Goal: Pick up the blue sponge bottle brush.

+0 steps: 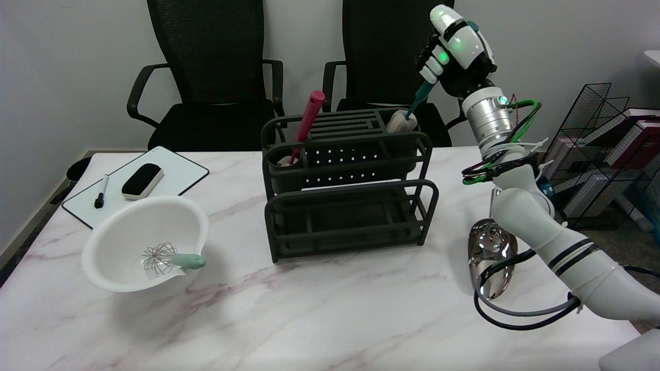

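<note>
The bottle brush (418,101) has a teal-blue handle and a pale sponge head (399,122). Its sponge head sits at the top right corner of the dark rack (350,206), and the handle slants up to the right. My right hand (449,54) is raised above the rack's right end and grips the handle's upper end with its fingers closed around it. The top of the handle peeks out behind the fingers.
A red-handled brush (308,121) stands in the rack's left compartment. A white bowl (129,226) with a whisk (170,259) lies tilted at front left, a whiteboard (175,175) with eraser and marker behind it. A shiny ladle (490,255) lies at right, under my arm. Two chairs stand behind.
</note>
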